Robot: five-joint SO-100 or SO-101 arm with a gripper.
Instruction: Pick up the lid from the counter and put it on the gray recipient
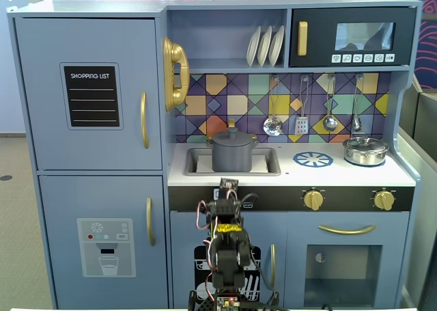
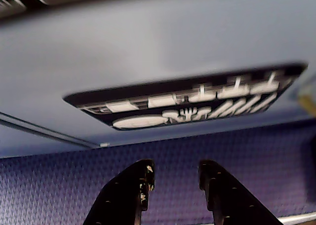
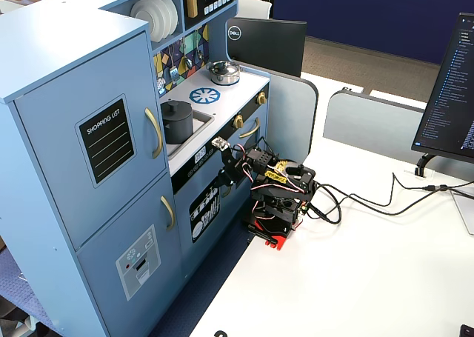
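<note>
The dark gray pot [image 1: 232, 157] stands in the sink recess of the pale counter [image 1: 328, 176]. The dark gray lid [image 1: 232, 135] with its small knob sits on top of the pot. Both also show in the other fixed view, the pot [image 3: 176, 124] and the lid [image 3: 176, 106]. My arm [image 1: 227, 253] is folded low in front of the kitchen, below the counter. My gripper [image 2: 175, 168] is open and empty. It points down at the purple floor mat by the dishwasher door [image 2: 197, 101], far from the pot.
A shiny silver pot [image 1: 366, 150] stands at the right of the counter, next to the blue burner print [image 1: 313, 160]. Utensils hang above on the tiled wall. The arm's base [image 3: 275, 211] sits on a white table with cables [image 3: 370, 200] running right.
</note>
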